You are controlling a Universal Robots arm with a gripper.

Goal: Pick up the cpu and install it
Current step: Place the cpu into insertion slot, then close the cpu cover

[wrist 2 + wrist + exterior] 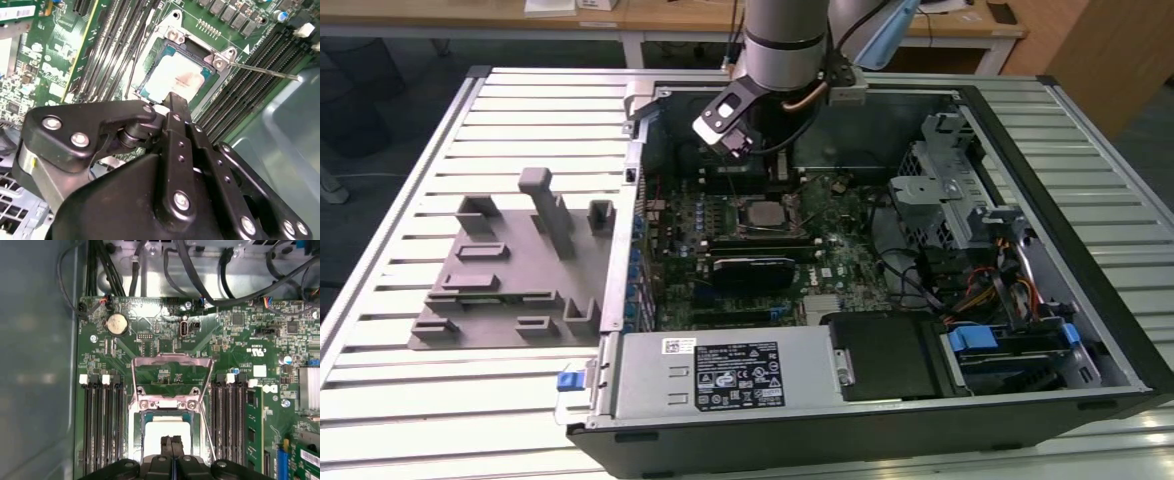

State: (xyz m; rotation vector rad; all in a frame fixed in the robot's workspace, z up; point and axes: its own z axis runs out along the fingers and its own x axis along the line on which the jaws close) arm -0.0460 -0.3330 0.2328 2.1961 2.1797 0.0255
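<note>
**Exterior view, then both wrist views: where it could slip**

Exterior view: the arm (785, 40) reached into the open computer case (1067, 200) lying on the slatted surface (400, 400), above the motherboard socket (762, 215).

Second wrist view: the cpu (175, 77) lay in that socket. The fingers (176, 107) were closed together, empty, at its edge; whether they touched it I could not tell. A sideways drag could shift the chip and bend contacts.

First wrist view: the retention frame (170, 371) stood open, so nothing clamped the cpu.
</note>
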